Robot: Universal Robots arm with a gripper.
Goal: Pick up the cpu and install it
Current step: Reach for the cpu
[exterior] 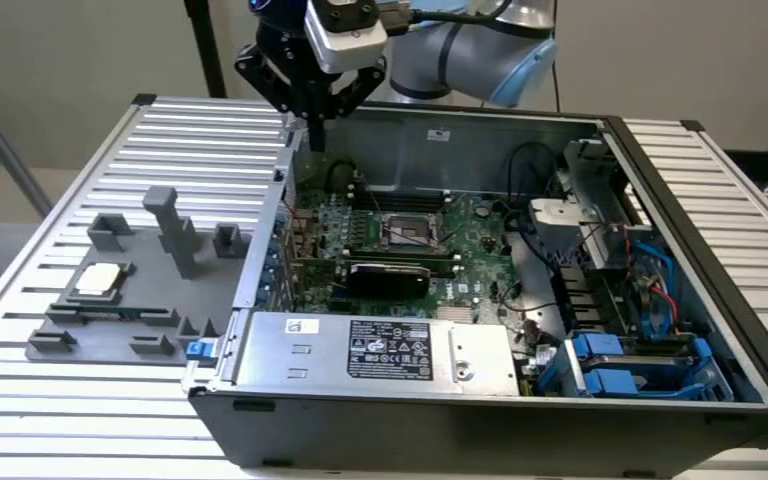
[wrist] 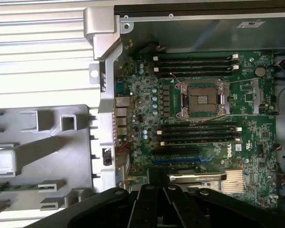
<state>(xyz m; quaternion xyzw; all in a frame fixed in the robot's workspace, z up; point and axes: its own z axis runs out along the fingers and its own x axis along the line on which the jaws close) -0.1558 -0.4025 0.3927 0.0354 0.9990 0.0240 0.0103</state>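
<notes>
A: If we start at the near edge of the exterior view, what do you count?

B: One open black computer case [exterior: 491,430] on a ribbed metal surface [exterior: 37,400]. Just inside its near wall lies one silvery, boxy power supply [exterior: 371,350] with a dark label. At three o'clock of it are two blue plastic caddies [exterior: 611,365].

A: And the cpu?

B: One cpu [exterior: 101,280], flat and square, with a pale metal top and a tan rim. It lies outside the case, between nine and ten o'clock of the power supply. It rests on a matte grey fixture plate [exterior: 137,295] that carries one tall post [exterior: 167,220] and several low blocks.

A: Farther in?

B: One green motherboard [exterior: 471,225], studded with small parts. Near its middle is one square socket [exterior: 408,232], dark inside a shiny metal frame. Long black memory slots [wrist: 194,59] run along both sides of it.

A: The claw?

B: One black claw [exterior: 315,135] at eleven o'clock of the socket, hanging by the case's far wall, well apart from the cpu. Its fingers are drawn together to a narrow tip and grip nothing. Behind it curves the arm [exterior: 478,50], rounded, grey and pale blue.
</notes>
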